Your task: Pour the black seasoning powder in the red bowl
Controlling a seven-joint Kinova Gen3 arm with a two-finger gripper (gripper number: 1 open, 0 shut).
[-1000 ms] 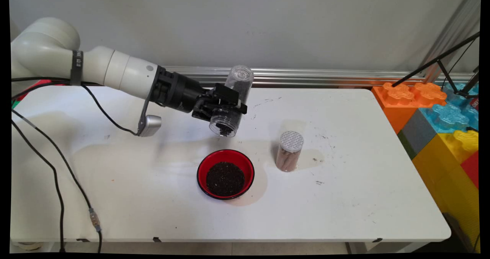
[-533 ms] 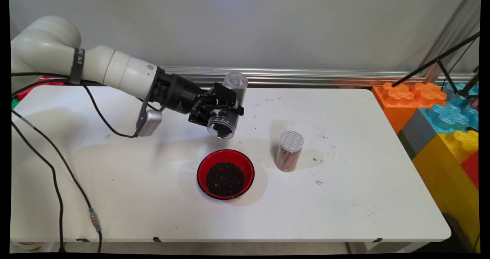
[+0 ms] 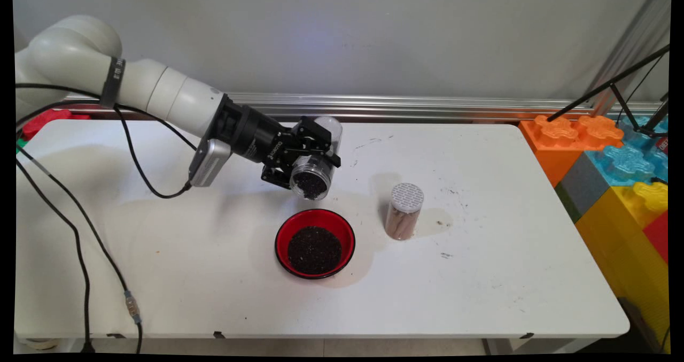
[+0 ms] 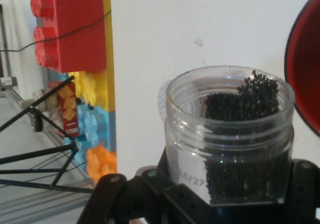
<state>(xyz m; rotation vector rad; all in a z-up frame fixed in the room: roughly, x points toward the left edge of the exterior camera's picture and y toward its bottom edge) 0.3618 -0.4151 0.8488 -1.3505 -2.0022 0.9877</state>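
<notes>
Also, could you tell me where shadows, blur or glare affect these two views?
Main view: soft shadows lie beside the red bowl of dark grains and the capped clear jar. Hand view: the clear open jar in the gripper looks fairly sharp; the toy blocks behind look soft.

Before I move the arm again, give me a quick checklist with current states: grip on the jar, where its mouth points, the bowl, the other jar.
1. Grip: the hand is shut on the clear jar, clamped around its middle. Ok.
2. Jar tilt: its open mouth faces down toward the near side, with black grains piled at the lip. Ok.
3. Mouth over the red bowl: the mouth appears to hang behind the bowl's far rim, not over its centre. Not ok.
4. Bowl: upright on the table, already holding dark grains. Ok.
5. Lidded jar: upright, right of the bowl, apart from the arm. Ok.
6. Grains falling right now: cannot tell.
</notes>
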